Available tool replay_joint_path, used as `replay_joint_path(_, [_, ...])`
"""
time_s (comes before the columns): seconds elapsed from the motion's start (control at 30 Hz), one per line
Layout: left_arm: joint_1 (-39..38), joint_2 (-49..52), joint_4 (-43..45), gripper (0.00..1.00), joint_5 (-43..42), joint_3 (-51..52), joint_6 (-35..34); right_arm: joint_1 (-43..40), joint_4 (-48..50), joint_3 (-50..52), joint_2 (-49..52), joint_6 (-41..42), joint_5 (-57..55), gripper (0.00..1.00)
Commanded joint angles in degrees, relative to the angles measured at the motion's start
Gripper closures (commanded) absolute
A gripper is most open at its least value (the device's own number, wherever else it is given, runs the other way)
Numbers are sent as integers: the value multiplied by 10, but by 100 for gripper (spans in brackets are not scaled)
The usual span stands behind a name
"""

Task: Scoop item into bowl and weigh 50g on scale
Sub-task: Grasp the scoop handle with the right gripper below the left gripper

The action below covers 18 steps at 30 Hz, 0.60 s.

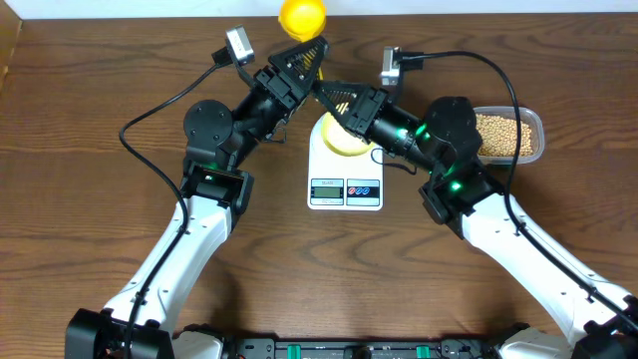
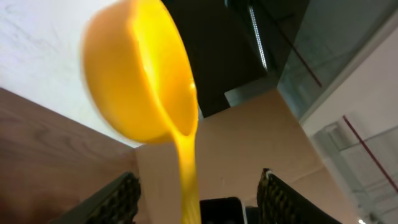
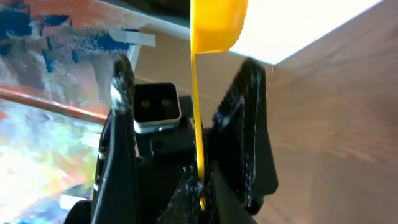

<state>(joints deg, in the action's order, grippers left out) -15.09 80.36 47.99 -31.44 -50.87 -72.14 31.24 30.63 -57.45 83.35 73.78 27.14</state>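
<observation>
While the right gripper (image 1: 321,88) is pressed together on the tail end of the scoop's handle (image 3: 198,124), the left gripper (image 1: 306,56) stands spread, its fingers (image 2: 121,199) either side of the handle and not visibly touching it. The scoop (image 1: 301,17) has its head at 12 o'clock from the scale (image 1: 346,189), out over the far table edge. The handle shows edge-on in both wrist views, and the cup is upright; no beans seen in it. The bowl (image 1: 344,145) sits on the scale's platform, half hidden under the right gripper. The beans (image 1: 503,135) lie in the clear tub (image 1: 539,128) at 3 o'clock from the scale, well apart from the scoop. Judgement: nothing scooped yet; the right arm alone carries the scoop. Risks:
(1) The pinch is at the extreme end of a long handle, so the head's weight could swivel the scoop in the grip, worse once loaded.
(2) The left fingers bracket the handle, so a skewed retreat could knock it loose. With the head overhanging the edge, a drop may leave the table.
(3) Both wrists crowd above the bowl, and a low sweep toward 3 o'clock could shove it off the platform.
(4) A black cable (image 1: 387,160) loops just beside the scale at its 3 o'clock. If it rests on the platform, the reading would be false.
</observation>
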Motion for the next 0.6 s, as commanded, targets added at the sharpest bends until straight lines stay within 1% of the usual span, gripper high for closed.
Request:
replay_joint_path(0.0, [12,-8,-11,36,-7,0,23,-15,-3,-3,-1,-73,7,98])
replay_joint_path(0.07, [26,-8,-39,36,0,0,29,-21,-11,-3,-1,-99,14,98])
replay_joint_path(0.17, [46,-8,-69,36,6,0,28,-29,-28,-3,-1,-169,13,98])
replay_joint_path(0.33, [64,-8,-72,36,4,0,29,-31,-71,-3,-1,-260,16,98])
replay_joint_path(0.43, [64,-8,-82,36,5,0,29,-30,-81,-3,-1,-322,34,99])
replay_joint_path(0.57, [64,-7,-120,37,7,0,70,-30,-122,-3,-1,-382,34,99])
